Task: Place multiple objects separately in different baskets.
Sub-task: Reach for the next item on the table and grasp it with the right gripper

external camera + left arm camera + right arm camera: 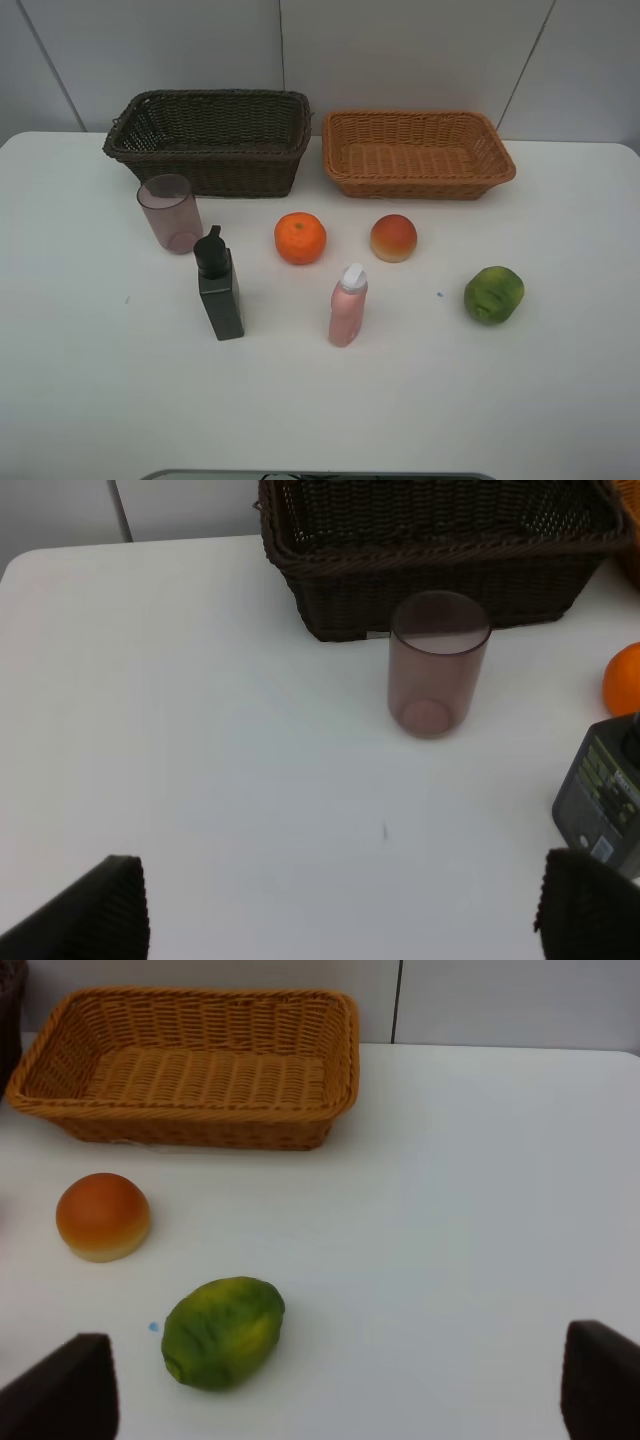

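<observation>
On the white table stand a mauve cup (pixel 170 213), a dark pump bottle (pixel 219 286), an orange tangerine (pixel 300 238), a peach (pixel 394 238), a pink white-capped bottle (pixel 347 306) and a green fruit (pixel 493 294). The dark brown basket (pixel 210 160) and the tan basket (pixel 340 160) stand at the back, both empty. No gripper shows in the high view. My left gripper (pixel 345 920) is open and empty, well short of the cup (pixel 437 665). My right gripper (pixel 335 1390) is open and empty, well short of the green fruit (pixel 223 1331).
The left wrist view shows the dark basket (pixel 330 590), the pump bottle (pixel 605 805) and the tangerine's edge (pixel 625 678). The right wrist view shows the tan basket (pixel 340 1060) and the peach (pixel 102 1216). A wall rises behind the baskets.
</observation>
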### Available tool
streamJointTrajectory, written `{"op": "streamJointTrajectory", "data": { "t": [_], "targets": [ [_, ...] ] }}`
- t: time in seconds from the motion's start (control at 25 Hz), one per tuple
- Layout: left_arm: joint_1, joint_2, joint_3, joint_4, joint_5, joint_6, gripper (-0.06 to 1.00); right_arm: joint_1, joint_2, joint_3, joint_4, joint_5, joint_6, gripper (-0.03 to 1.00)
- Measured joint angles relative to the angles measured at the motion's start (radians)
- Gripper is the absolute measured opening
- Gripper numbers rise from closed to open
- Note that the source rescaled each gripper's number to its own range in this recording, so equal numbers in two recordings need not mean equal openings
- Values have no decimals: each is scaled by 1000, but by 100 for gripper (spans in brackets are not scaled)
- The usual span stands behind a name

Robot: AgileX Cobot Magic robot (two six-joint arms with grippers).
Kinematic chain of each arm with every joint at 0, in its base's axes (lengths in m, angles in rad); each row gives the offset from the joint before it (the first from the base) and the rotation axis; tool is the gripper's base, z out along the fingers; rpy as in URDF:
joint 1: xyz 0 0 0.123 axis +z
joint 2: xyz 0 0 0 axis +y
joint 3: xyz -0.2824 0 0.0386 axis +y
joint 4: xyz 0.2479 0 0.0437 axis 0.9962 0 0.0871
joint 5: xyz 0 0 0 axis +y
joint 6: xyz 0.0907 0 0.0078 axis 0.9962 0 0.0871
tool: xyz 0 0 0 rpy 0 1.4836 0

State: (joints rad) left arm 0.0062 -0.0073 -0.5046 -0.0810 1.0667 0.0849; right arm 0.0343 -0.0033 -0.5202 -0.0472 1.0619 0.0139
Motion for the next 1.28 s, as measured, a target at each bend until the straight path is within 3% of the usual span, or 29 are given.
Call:
{"op": "streamJointTrajectory", "data": {
  "t": [1.28],
  "targets": [
    [0,0,0,0,0,0,100,0,0,0,0,0,0,89]
  ]
}}
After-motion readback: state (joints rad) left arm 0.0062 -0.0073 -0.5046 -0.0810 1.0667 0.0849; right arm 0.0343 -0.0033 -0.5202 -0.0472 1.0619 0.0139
